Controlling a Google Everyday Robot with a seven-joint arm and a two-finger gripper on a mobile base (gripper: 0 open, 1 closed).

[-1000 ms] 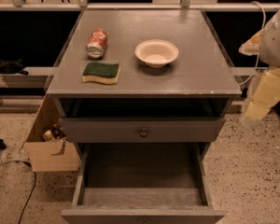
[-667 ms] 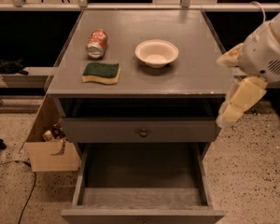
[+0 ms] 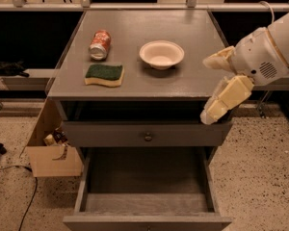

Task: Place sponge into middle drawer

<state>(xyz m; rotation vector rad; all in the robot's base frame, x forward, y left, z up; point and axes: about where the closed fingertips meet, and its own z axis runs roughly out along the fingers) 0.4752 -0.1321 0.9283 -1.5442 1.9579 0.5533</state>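
Note:
The sponge, dark green face over pale yellow foam, lies flat on the grey cabinet top near its front left. The middle drawer is pulled out at the bottom front, and its bare grey floor holds nothing. My gripper hangs at the cabinet's front right corner, well to the right of the sponge and above the open drawer's right side. Its two pale fingers are spread apart and hold nothing.
A red soda can lies on its side behind the sponge. A white bowl stands mid-top. A closed drawer front with a round knob sits above the open drawer. A cardboard box stands on the floor to the left.
My arm has swung in from the right edge toward the cabinet's front right corner. The sponge, can, bowl and drawer have not moved.

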